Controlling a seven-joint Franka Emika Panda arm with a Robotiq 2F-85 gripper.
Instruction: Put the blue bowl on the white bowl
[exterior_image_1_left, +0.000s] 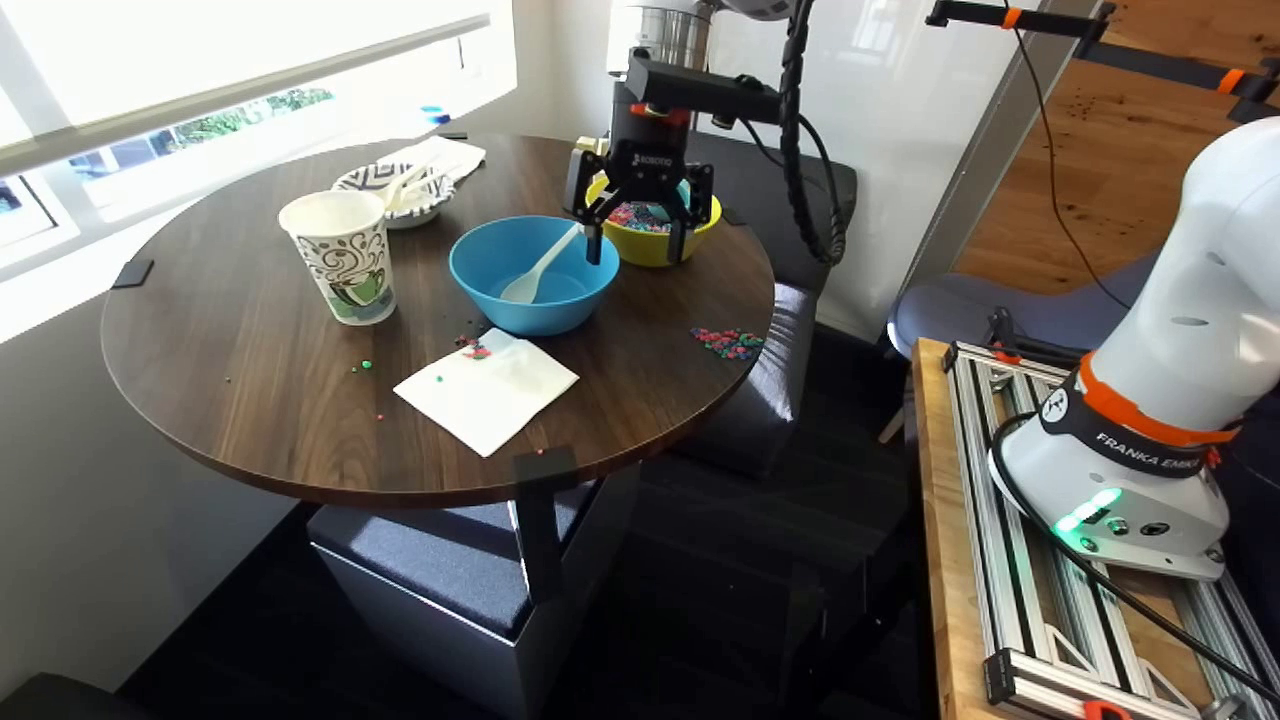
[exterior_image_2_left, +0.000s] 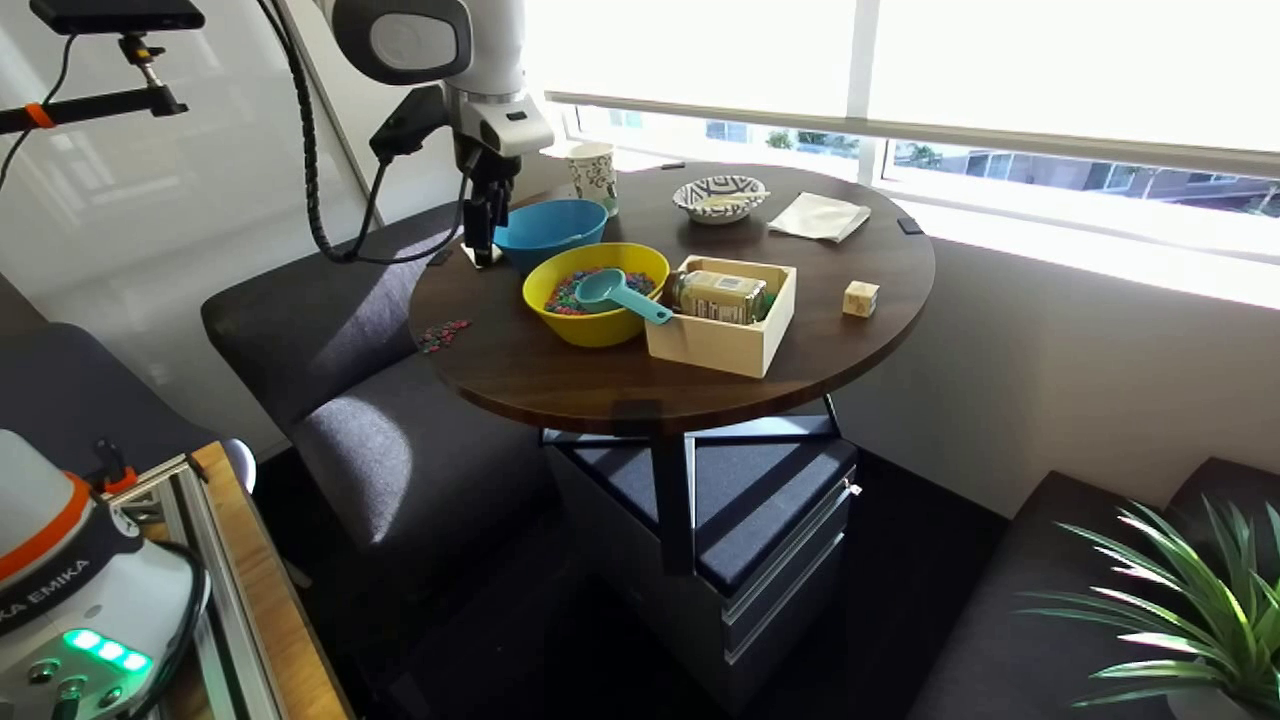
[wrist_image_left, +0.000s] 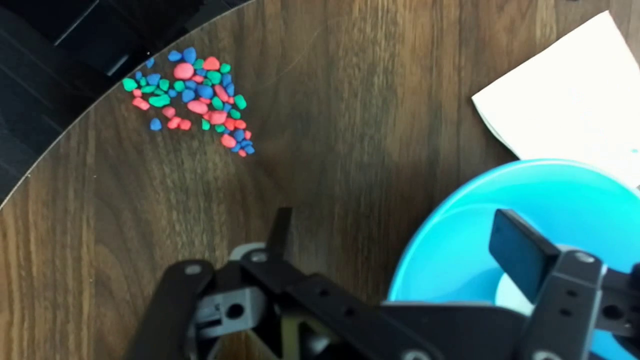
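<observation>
The blue bowl (exterior_image_1_left: 545, 318) stands upright on the round dark wooden table with a white spoon (exterior_image_1_left: 540, 272) leaning inside it. It also shows in an exterior view (exterior_image_2_left: 550, 225) and at the right of the wrist view (wrist_image_left: 455, 245). The white bowl (exterior_image_1_left: 415, 215) with dark pattern stands farther off, holding light utensils; it also shows in an exterior view (exterior_image_2_left: 688, 198) and is out of the wrist view. My gripper (exterior_image_1_left: 636, 248) is open and empty, pointing down above the bowl's side. In the wrist view (wrist_image_left: 395, 222) one finger overlaps the bowl's inside, the other the bare wood outside.
A yellow bowl (exterior_image_2_left: 598, 332) with colored pebbles and a teal scoop (exterior_image_2_left: 605, 290) stands beside the blue bowl, near a wooden box (exterior_image_2_left: 708, 347) holding a jar. A patterned paper cup (exterior_image_1_left: 345, 265), a napkin (exterior_image_1_left: 490, 395), loose pebbles (wrist_image_left: 200, 95) and a wooden cube (exterior_image_2_left: 860, 299) are around.
</observation>
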